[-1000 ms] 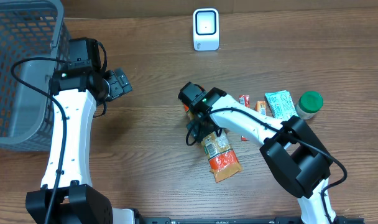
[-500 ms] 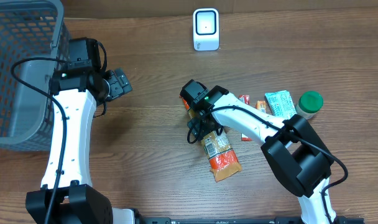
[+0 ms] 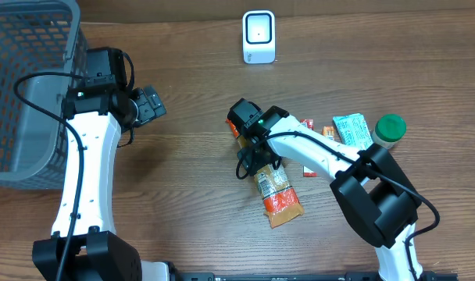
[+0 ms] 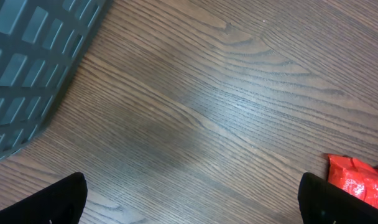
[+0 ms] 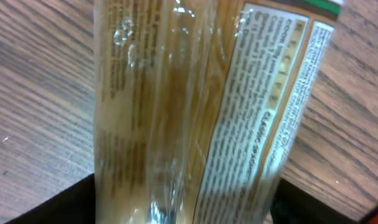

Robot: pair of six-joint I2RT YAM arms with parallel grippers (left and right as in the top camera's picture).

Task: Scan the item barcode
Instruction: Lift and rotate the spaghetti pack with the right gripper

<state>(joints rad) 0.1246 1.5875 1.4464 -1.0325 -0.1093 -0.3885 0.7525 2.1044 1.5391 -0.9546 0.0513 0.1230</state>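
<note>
Food packet: our clear-and-orange food packet (image 3: 276, 191) is lying flat on the tabletop (image 3: 183, 218), a bit right of the middle, one orange end toward the near edge.
Long axis: it runs on a diagonal, from the near-right orange end up to the far-left orange end.
Right gripper: the right gripper (image 3: 253, 156) is sitting right over the packet's middle, wrist pointing down.
Jaw state: in the wrist view the fingers (image 5: 58, 202) are spread on either side and the packet fills the gap between them. Honestly we can't tell if the pads are biting or just straddling.
Key relation: the packet is directly under and between the jaws, which stand across its width, so we'd say closing is all the grab needs.
Nearer arm: the right one, easily. The left is well apart from it.
Neighbours: small sachets (image 3: 307, 125), a green-and-white packet (image 3: 351, 129) and a green-lidded jar (image 3: 389, 131) are lined up toward the right edge, near the packet's far end but not touching it.
Left gripper: the left gripper (image 3: 153, 104) is wide open with nothing in it, over bare wood beside the grey basket (image 3: 11, 47) at the far-left corner.
Scanner: the white barcode scanner (image 3: 258, 37) stands at the far edge, almost straight beyond the right gripper.
Our read: the scan isn't done yet. The packet has to come up off the wood and travel away from us to it.
</note>
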